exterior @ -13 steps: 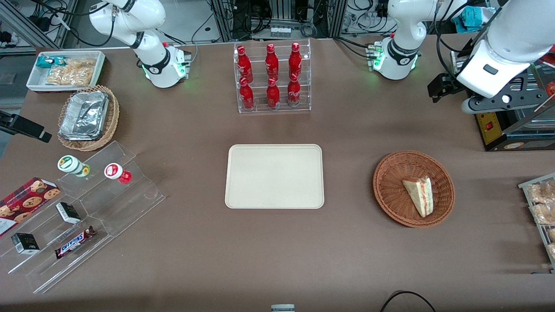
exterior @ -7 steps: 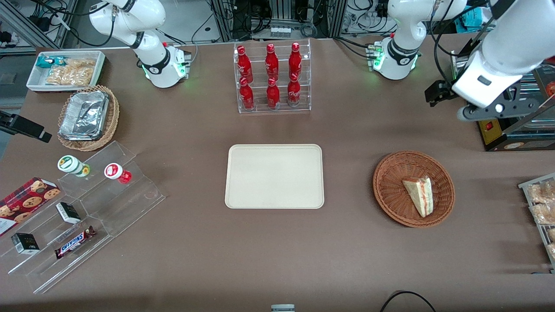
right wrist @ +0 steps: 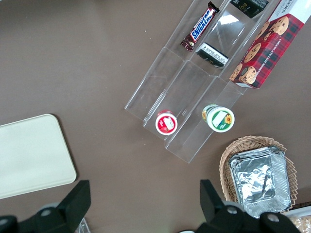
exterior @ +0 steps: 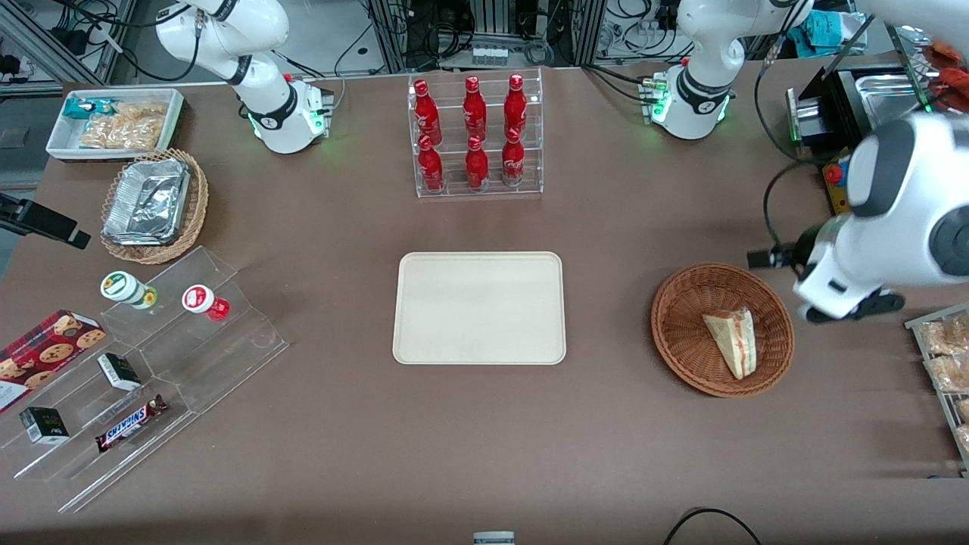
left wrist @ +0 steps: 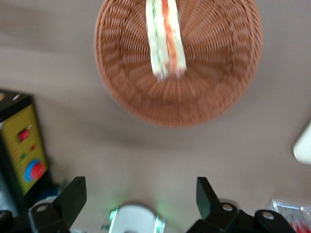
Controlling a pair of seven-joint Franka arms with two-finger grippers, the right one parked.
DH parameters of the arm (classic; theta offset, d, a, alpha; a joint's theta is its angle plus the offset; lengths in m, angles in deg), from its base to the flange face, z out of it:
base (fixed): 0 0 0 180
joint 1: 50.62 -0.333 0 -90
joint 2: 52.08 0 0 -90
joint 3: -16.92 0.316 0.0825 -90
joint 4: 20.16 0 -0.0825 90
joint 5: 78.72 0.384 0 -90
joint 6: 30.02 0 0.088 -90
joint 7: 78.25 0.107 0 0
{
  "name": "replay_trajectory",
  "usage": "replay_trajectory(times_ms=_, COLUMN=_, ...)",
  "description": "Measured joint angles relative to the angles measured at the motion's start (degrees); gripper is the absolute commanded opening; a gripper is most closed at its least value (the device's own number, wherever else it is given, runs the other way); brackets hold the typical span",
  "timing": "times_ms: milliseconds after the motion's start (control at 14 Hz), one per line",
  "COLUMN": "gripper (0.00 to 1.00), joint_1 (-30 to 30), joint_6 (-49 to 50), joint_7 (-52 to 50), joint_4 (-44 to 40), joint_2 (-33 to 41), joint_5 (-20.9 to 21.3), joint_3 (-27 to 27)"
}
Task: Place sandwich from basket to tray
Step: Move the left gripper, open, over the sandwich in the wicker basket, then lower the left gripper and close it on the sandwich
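The claw [left wrist: 138,194] hangs above the table [exterior: 606,227], just beside the reddish-brown wicker basket [exterior: 681,333] on the working arm's end, with its two dark fingers [left wrist: 73,196] spread wide and nothing between them. The sandwich [exterior: 733,341] lies in the basket, a little below and near the claw, resting on its narrow side with the striped filling edge turned up toward the wrist camera [left wrist: 165,41]. The cream tray [exterior: 478,307] sits well apart from the claw, toward the middle of the table, with bare table between it and the basket. The sandwich is probably light and soft: pale bread under clear wrap that may be slick and will dent under a hard pinch. A sensible hold would be across the wedge's thicker end, fingers on the two bread faces, squeezing only gently so that the filling is not crushed or the wrap allowed to slip. The basket's low wall leaves room to come down from above.
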Motion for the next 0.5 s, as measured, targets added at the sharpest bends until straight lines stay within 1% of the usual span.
replay_trajectory(times_ms=71, gripper=1.00, joint_1=-0.23, joint_6=-5.41, joint_7=-0.86, joint_4=3.39, joint_2=-0.63, joint_5=-0.02, joint_3=0.23)
replay_trajectory(times_ms=214, gripper=1.00, joint_1=-0.23, joint_6=-14.77, joint_7=-5.81, joint_4=9.20, joint_2=-1.53, joint_5=-0.06, joint_3=0.98)
replay_trajectory(times_ms=357, gripper=1.00, joint_1=-0.23, joint_6=-19.84, joint_7=-11.08, joint_4=11.47, joint_2=-2.96, joint_5=-0.08, joint_3=1.19)
replay_trajectory(times_ms=500, gripper=1.00, joint_1=-0.23, joint_6=-23.01, joint_7=-13.16, joint_4=11.75, joint_2=-4.60, joint_5=-0.11, joint_3=1.29)
